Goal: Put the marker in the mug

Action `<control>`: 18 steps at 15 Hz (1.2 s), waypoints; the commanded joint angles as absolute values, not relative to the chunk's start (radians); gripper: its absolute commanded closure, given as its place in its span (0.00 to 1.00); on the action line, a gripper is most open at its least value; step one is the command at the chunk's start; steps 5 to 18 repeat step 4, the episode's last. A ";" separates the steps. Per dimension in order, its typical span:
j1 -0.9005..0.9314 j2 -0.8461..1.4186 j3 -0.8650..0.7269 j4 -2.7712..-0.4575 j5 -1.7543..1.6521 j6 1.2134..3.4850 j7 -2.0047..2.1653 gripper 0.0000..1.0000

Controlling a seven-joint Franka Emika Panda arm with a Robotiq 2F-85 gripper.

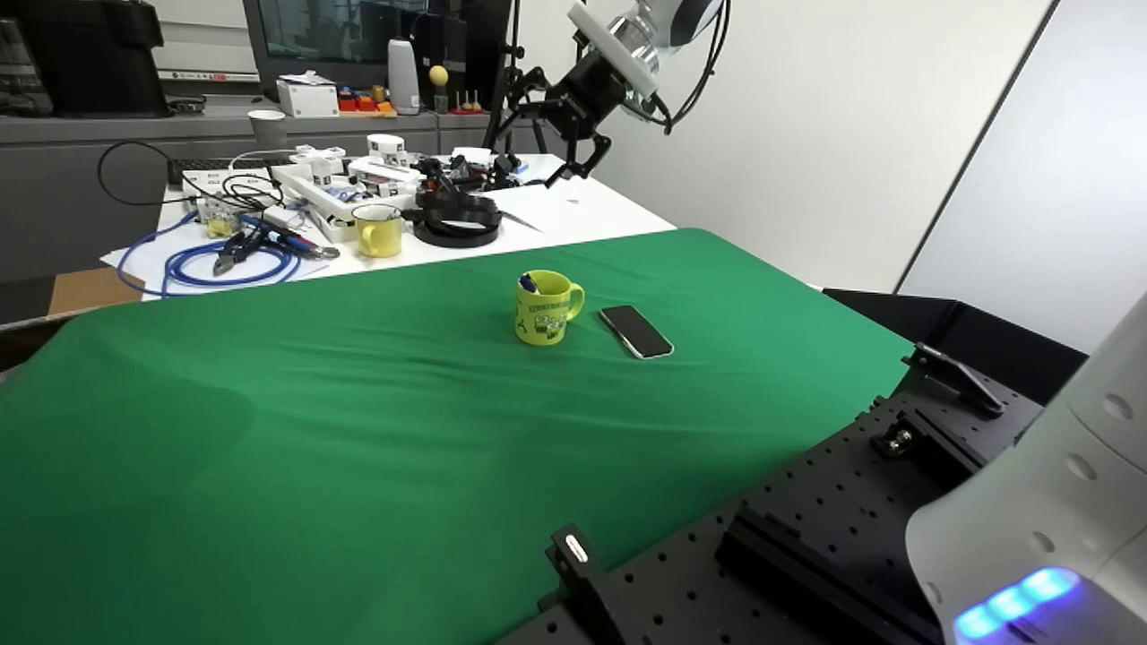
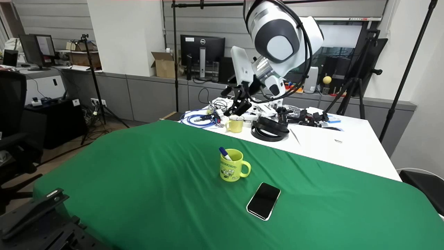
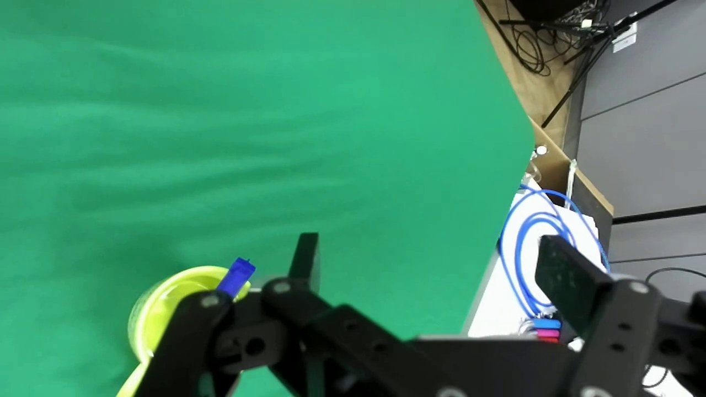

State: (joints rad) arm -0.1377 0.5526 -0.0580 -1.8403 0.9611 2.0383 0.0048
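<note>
Wrist view: one gripper (image 3: 434,269), its two fingers spread wide apart; one marker (image 3: 236,277) tilted inside one yellow-green mug (image 3: 165,306).
Marker's lower end hidden, dark blue cap visible at the rim; gripper partly covers the mug; frame crops the handle. One phone (image 2: 263,201) lies near the mug on the green cloth (image 2: 138,194). Beyond, on a white table (image 2: 333,147): one yellow mug (image 2: 236,125), a black coil (image 2: 274,125), clutter (image 2: 265,110) too tangled to count, partly behind the gripper in an exterior view.
</note>
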 commanded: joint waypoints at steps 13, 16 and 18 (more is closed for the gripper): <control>-0.139 0.554 -0.058 -1.843 0.960 2.037 -0.002 0.00; -0.139 0.554 -0.058 -1.843 0.960 2.037 -0.002 0.00; -0.139 0.554 -0.058 -1.843 0.960 2.037 -0.002 0.00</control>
